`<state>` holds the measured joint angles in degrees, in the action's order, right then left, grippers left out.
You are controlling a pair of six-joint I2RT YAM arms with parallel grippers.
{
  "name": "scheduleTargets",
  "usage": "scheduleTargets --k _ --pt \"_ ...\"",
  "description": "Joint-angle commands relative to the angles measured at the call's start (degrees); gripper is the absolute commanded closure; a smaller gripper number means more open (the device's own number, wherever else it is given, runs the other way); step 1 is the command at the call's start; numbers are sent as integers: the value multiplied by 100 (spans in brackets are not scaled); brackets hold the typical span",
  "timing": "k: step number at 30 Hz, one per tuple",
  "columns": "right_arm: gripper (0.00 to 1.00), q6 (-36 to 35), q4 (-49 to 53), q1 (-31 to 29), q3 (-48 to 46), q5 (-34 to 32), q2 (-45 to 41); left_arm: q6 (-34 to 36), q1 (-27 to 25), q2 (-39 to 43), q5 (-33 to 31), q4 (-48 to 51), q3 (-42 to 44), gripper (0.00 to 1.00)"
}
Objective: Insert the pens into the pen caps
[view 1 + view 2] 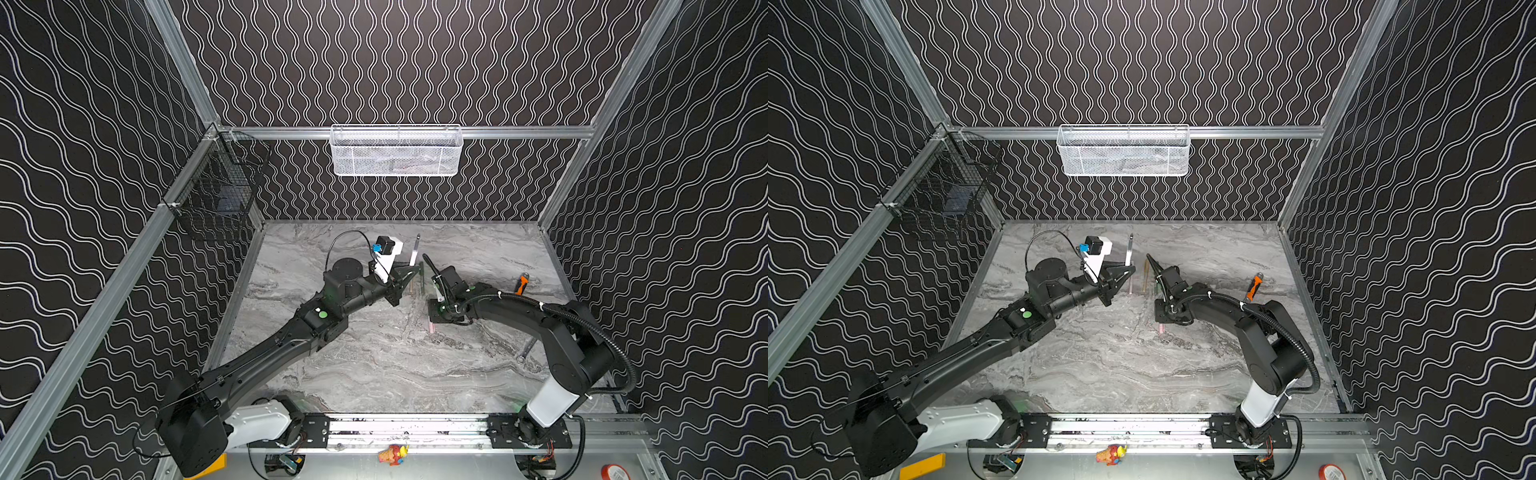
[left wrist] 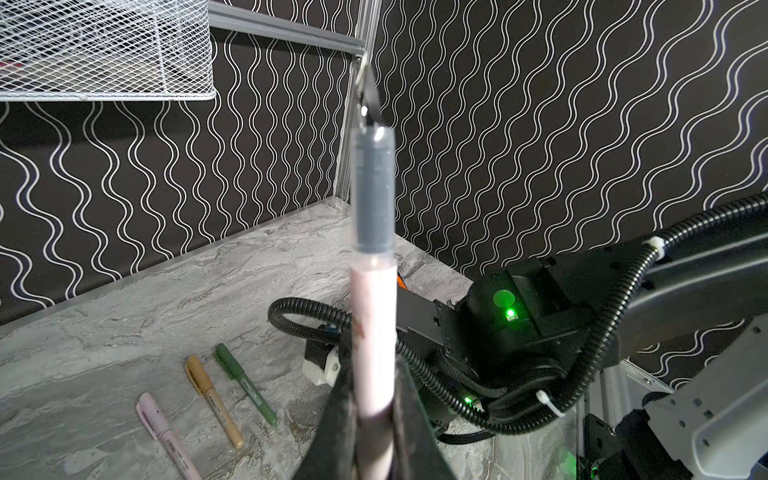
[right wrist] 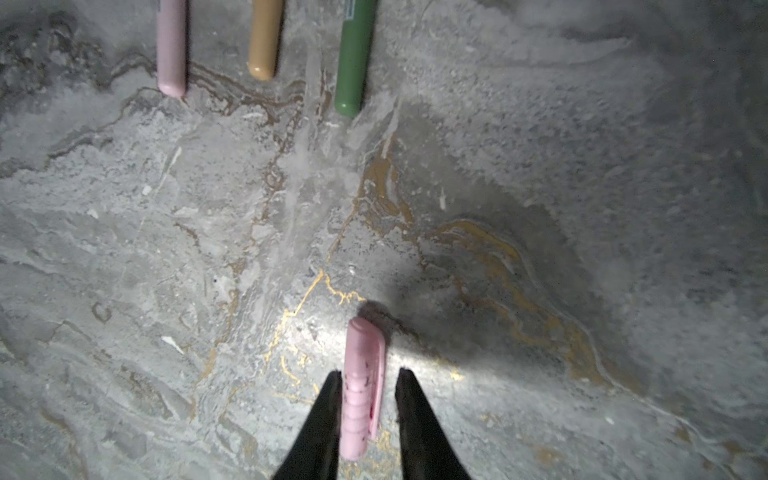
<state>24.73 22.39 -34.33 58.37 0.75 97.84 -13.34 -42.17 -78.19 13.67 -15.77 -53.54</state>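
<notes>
ok so the whole next move hangs on how the last pink cap [image 3: 360,386] sits against my right end effector [image 3: 370,374]. It's lying flat on the table [image 3: 540,145] right between the two fingers. Its long axis runs near-to-far, the same line the fingers point along. The rounded closed end is aimed at the far side, so I reckon the mouth faces near, back toward my base. The jaws are spread, one each side of it. One finger looks about touching the cap and the other has a sliver of table showing, so nothing's pinched there yet. My left end effector [image 2: 374,399] is pressed onto the barrel of the bare pink pen [image 2: 372,316]. It holds the pen up off the table, nearly upright, with the grey section and dark tip at the top. From above, that pen sits a little left and far of the cap. So the right arm is obviously the one for the cap, since the left is busy. The capped pink pen [image 2: 166,436], tan pen [image 2: 212,399] and green pen [image 2: 245,386] lie side by side on the far side, well apart from the cap. They look done already, so I'd call this the last pair. My guess is squeeze across the cap's width, lift, then swing the mouth round to face the tip. Only worry is the clip making it roll.
</notes>
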Motion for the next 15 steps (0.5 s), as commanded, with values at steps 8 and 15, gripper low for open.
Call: scheduleTargets --k 8,15 --pt "75 180 -125 3 -69 136 110 51 -11 -41 53 -136 -60 100" --pt "77 201 -156 5 -84 59 143 38 -15 -67 58 -141 -52 100"
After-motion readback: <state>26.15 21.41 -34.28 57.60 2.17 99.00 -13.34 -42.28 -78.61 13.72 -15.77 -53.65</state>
